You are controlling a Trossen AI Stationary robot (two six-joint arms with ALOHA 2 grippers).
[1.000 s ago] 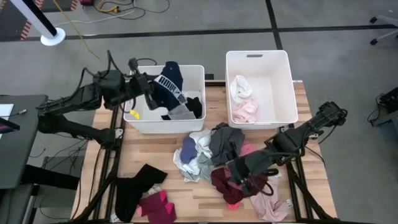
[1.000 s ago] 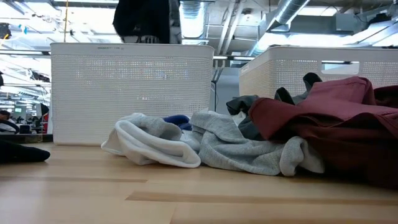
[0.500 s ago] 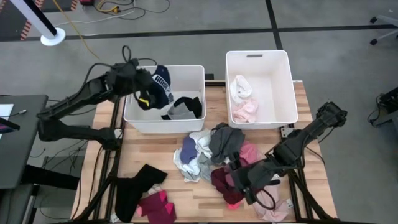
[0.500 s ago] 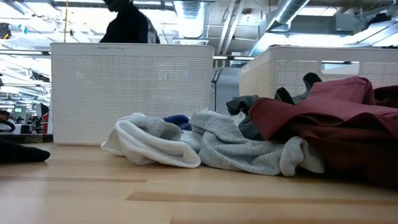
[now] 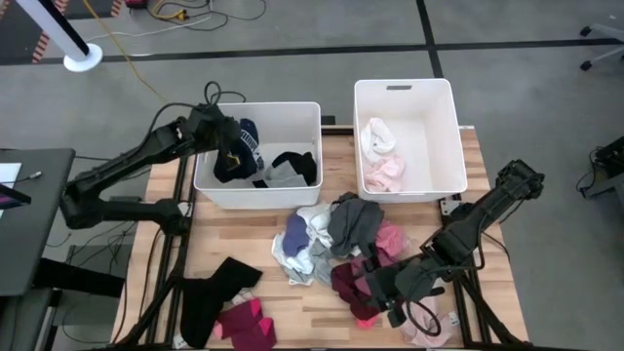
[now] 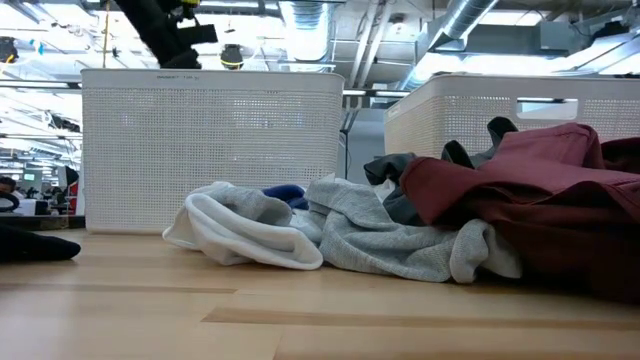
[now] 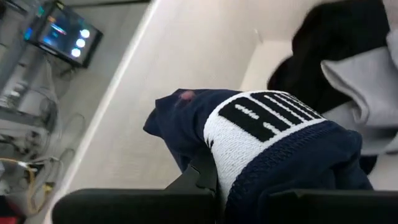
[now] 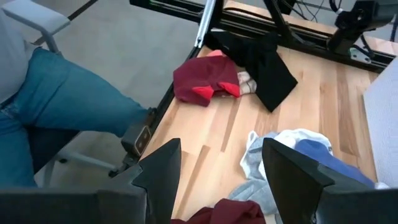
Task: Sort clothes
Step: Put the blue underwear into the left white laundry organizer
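High view: left gripper [image 5: 232,148] clamps navy garment [image 5: 244,146] inside left bin [image 5: 302,115]; right gripper [image 5: 375,288] spread wide, empty, over pile.

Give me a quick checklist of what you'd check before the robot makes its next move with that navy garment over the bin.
1. Left gripper shut on the navy garment: ok.
2. Garment lowered inside the left bin: ok.
3. Dark clothes already in that bin, black garment included: ok.
4. Right gripper open, holding nothing, above the clothes pile: ok.
5. Garment clear of the bin floor: cannot tell.
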